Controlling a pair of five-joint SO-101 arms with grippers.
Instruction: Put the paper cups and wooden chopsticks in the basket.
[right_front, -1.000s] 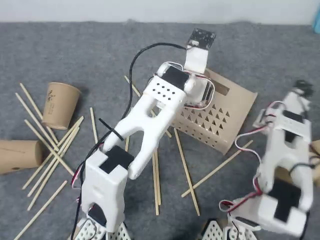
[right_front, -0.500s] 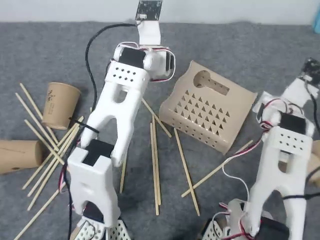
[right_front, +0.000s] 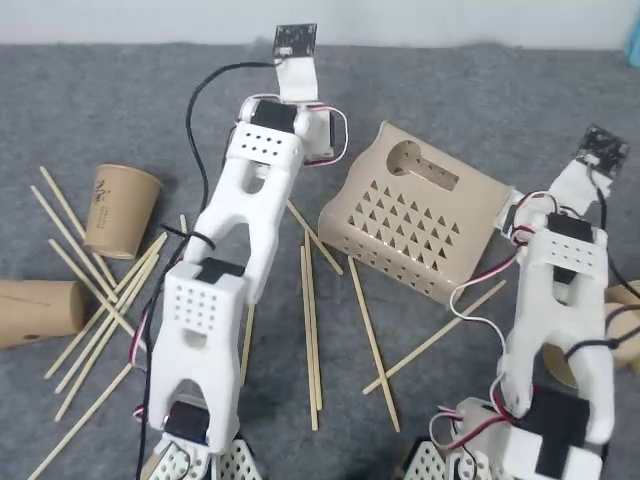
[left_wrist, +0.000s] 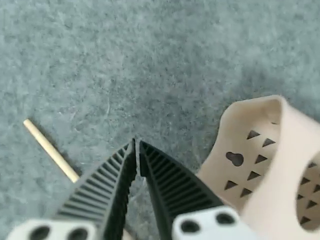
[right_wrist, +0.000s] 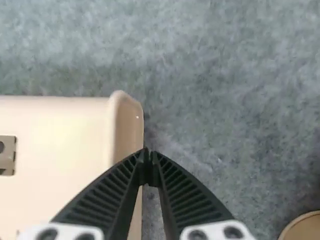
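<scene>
Your high camera looks steeply down on the basket (right_front: 420, 235) from the arm-base side. Both wrist cameras point down, close over the grey carpet (left_wrist: 150, 50), each catching a basket corner. All three share it.

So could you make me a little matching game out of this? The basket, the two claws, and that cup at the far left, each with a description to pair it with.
Things:
1. basket
2. left gripper
3. right gripper
4. paper cup at the left edge of the high view

Descriptions:
A. brown, lying on its side
B. shut, tips at the edge of the basket's plain side
C. pale, with a wall pierced by triangular holes
D. shut, tips near the end of a chopstick

Pairs: 1-C, 2-D, 3-B, 4-A.
</scene>
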